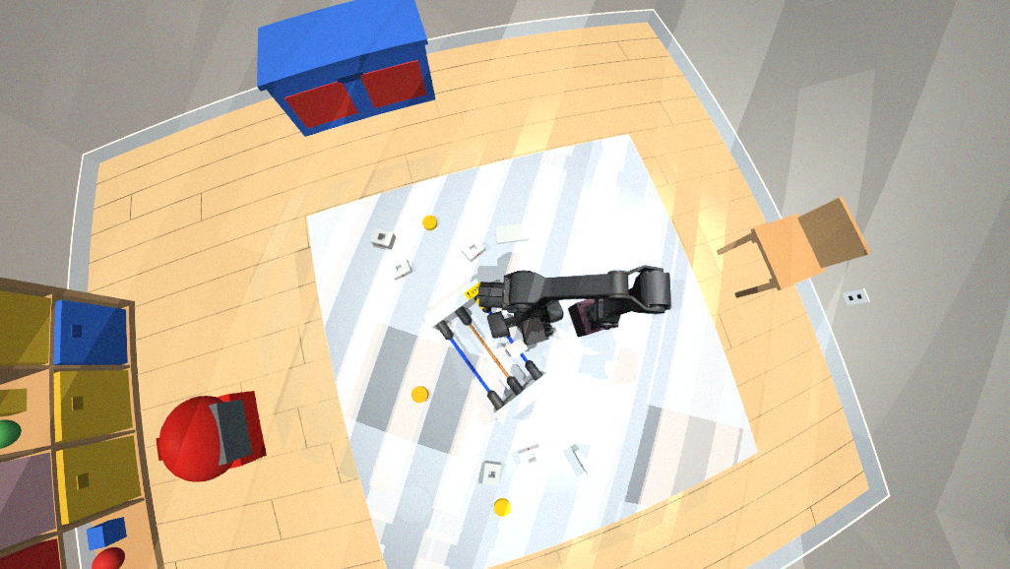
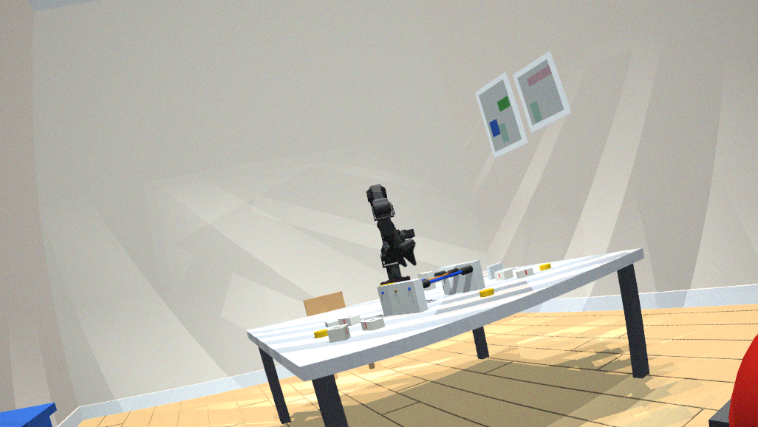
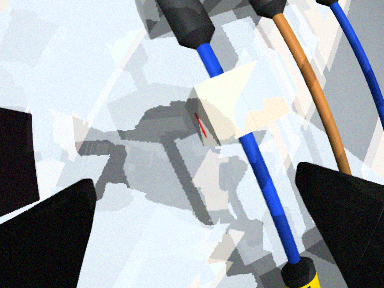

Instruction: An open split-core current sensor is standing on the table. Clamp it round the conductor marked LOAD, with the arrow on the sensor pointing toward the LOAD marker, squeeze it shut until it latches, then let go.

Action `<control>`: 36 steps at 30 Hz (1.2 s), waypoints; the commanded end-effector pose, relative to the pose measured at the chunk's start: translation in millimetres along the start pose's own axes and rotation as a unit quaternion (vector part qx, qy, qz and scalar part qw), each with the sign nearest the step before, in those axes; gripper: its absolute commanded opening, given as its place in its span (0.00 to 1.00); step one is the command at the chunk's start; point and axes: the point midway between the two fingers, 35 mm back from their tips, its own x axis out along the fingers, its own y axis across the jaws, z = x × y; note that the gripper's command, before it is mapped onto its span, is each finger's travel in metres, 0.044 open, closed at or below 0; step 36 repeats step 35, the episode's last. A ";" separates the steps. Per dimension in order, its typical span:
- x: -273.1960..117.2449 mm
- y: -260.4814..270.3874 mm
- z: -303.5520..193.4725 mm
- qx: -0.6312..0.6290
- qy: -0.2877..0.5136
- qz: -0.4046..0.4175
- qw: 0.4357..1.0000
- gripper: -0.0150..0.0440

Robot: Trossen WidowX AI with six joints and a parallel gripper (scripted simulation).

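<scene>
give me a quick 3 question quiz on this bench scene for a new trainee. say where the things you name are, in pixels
1. True or false: the hand [image 3: 199,182] is closed on the white sensor [image 1: 516,347] [image 3: 237,102].
2. Fill in: the conductor running between the two blue ones is ____.
3. Which conductor passes through the sensor? A) the orange one, B) the blue one with the yellow marker at its end, C) the other blue one

Key: 1 false; 2 orange; 3 B
</scene>
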 end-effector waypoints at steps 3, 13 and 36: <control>-5.1 23.7 -25.0 0.127 -0.129 -0.062 0.981 1.00; -23.3 45.5 -53.0 0.272 -0.266 -0.194 0.904 1.00; -15.6 41.7 -47.0 0.236 -0.224 -0.145 0.934 1.00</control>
